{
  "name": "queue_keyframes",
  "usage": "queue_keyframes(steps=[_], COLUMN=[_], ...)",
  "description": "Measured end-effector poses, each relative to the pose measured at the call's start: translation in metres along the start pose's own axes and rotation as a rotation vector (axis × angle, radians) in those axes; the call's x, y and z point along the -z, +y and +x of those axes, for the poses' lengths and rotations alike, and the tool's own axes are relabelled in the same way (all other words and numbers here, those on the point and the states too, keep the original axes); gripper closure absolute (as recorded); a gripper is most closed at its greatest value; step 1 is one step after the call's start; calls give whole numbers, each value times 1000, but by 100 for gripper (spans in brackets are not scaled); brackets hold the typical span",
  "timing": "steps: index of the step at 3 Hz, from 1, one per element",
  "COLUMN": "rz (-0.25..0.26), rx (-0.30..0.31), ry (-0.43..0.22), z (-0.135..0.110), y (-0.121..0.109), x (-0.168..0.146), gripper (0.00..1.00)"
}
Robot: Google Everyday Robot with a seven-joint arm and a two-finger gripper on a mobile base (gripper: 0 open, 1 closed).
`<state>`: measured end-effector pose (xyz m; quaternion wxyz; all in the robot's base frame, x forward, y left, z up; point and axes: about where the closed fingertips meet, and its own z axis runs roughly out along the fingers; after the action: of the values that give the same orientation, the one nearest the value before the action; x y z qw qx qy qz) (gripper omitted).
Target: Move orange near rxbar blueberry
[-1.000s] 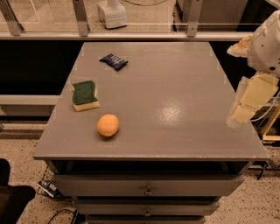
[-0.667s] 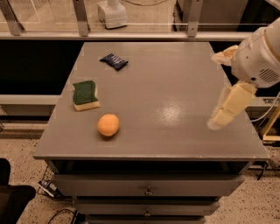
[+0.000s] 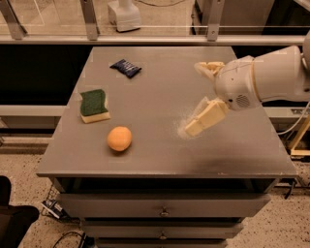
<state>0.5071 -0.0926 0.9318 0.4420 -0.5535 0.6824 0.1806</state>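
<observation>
The orange [image 3: 119, 138] lies on the grey table [image 3: 160, 155] near its front left. The rxbar blueberry [image 3: 125, 68], a dark navy wrapper, lies flat at the back left. My gripper [image 3: 197, 97] reaches in from the right on a white arm, above the table's right-centre. It is open and empty, its two cream fingers spread wide: one [image 3: 209, 68] points to the back, the other [image 3: 206, 117] down toward the front. It is well to the right of the orange and apart from it.
A green-topped yellow sponge [image 3: 94, 105] lies at the left, between the bar and the orange. Drawers [image 3: 163, 211] run under the table front. A white object [image 3: 124, 14] stands on the floor behind a railing. A dark object [image 3: 14, 218] and cables [image 3: 63, 227] are at bottom left.
My gripper and arm have moved left from the table's right edge to above its right-centre. The orange, bar and sponge have not moved.
</observation>
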Motion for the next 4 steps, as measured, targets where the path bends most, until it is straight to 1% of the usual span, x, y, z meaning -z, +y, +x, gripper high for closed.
queue_keyframes(steps=[1, 2, 3, 4], rz=[60, 90, 54, -16], rx=[-63, -71, -70, -90], ry=[-112, -128, -149, -215], z=[-23, -29, -30, -33], y=[3, -2, 4, 23], x=[-22, -25, -33, -52], gripper=[0, 0, 0, 0])
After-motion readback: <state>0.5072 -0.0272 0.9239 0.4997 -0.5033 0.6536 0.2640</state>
